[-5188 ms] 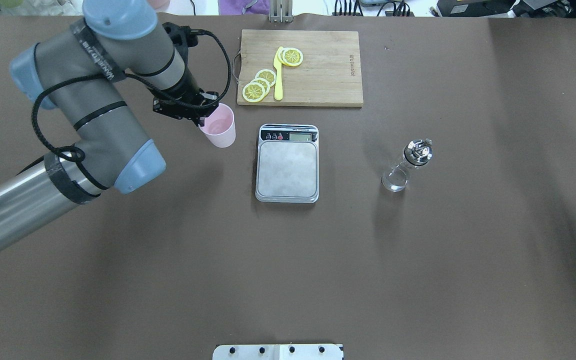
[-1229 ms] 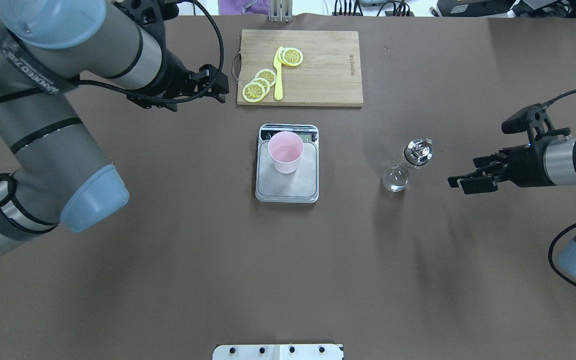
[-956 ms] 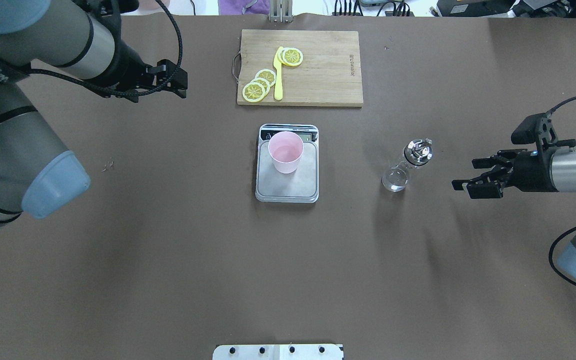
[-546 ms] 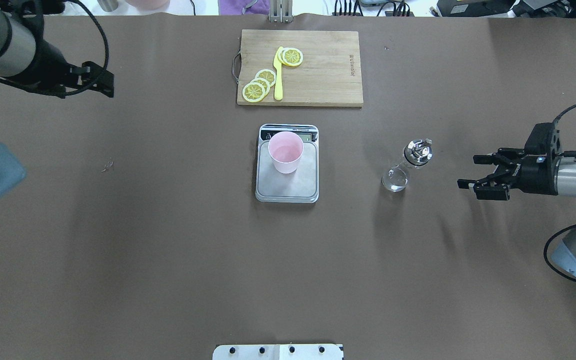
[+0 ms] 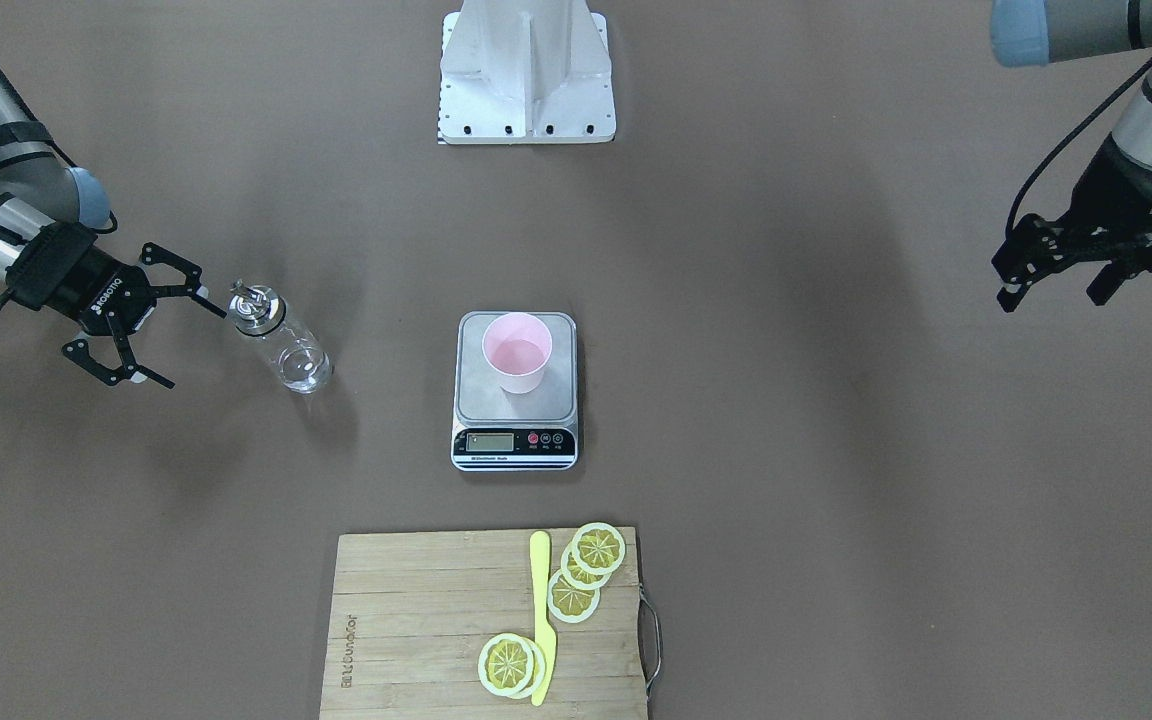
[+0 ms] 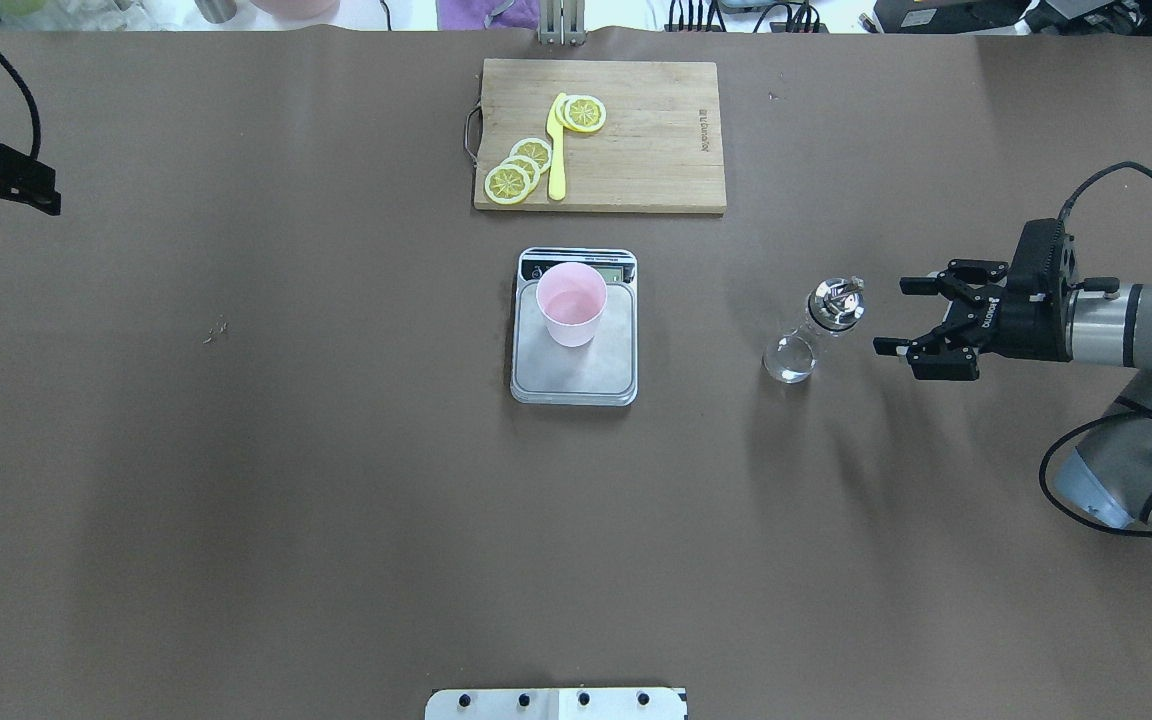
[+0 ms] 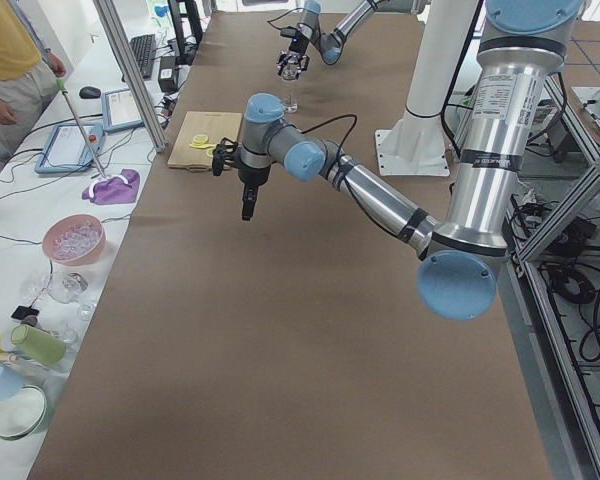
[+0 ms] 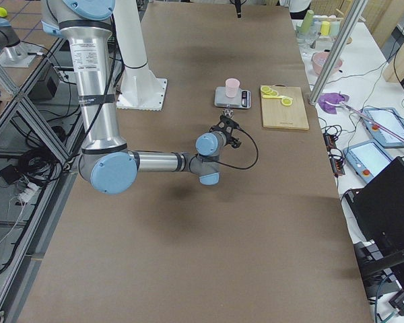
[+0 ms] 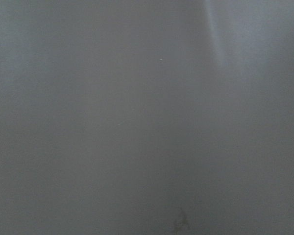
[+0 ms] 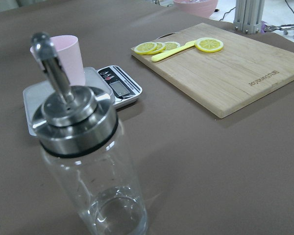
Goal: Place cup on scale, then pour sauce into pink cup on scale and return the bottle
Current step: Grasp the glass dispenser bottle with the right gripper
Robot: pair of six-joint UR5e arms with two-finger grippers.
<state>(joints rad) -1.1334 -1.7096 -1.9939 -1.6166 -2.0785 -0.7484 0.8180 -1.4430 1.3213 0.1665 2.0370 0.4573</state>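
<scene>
The pale pink cup (image 6: pixel 571 303) stands upright on the silver scale (image 6: pixel 576 378) at the table's middle; it also shows in the front view (image 5: pixel 517 352) and the right wrist view (image 10: pixel 63 56). The clear glass bottle (image 6: pixel 804 342) with its metal cap and spout stands upright to the scale's right. My right gripper (image 6: pixel 891 316) is open and empty, level with the bottle, a short gap to its right. The bottle fills the left part of the right wrist view (image 10: pixel 83 147). My left gripper (image 6: pixel 31 190) is open and empty, far off at the table's left edge.
A wooden cutting board (image 6: pixel 636 150) with lemon slices (image 6: pixel 521 170) and a yellow knife (image 6: pixel 556 150) lies beyond the scale. A white mount plate (image 6: pixel 556 703) sits at the near edge. The left wrist view shows only blurred brown table.
My left arm let go of the cup on the scale and drew back to the far left edge. My right gripper came in from the right, open, and now sits close beside the bottle.
</scene>
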